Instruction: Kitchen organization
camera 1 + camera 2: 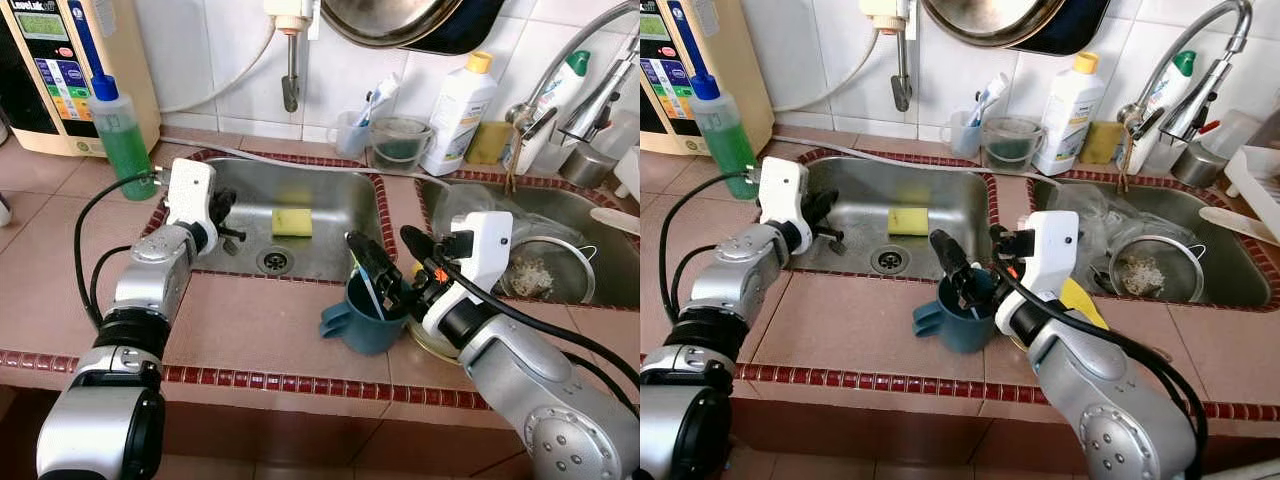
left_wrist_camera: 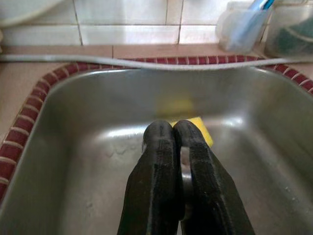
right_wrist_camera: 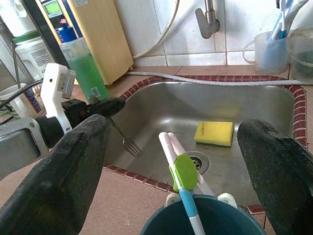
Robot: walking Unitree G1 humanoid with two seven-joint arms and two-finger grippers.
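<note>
Terracotta tiles form the tabletop around a steel sink, where a yellow sponge lies beyond the drain. On the tabletop just in front of the sink stands a blue cup holding utensils. The right end effector, fingers wide apart, straddles the cup's rim. The left end effector, fingers pressed together on a fork, hangs over the sink's near-left corner. Organizing looks midway: the fork likely still needs placing in the cup. The right wrist view reveals the fork's tines, which the left wrist view hides.
</note>
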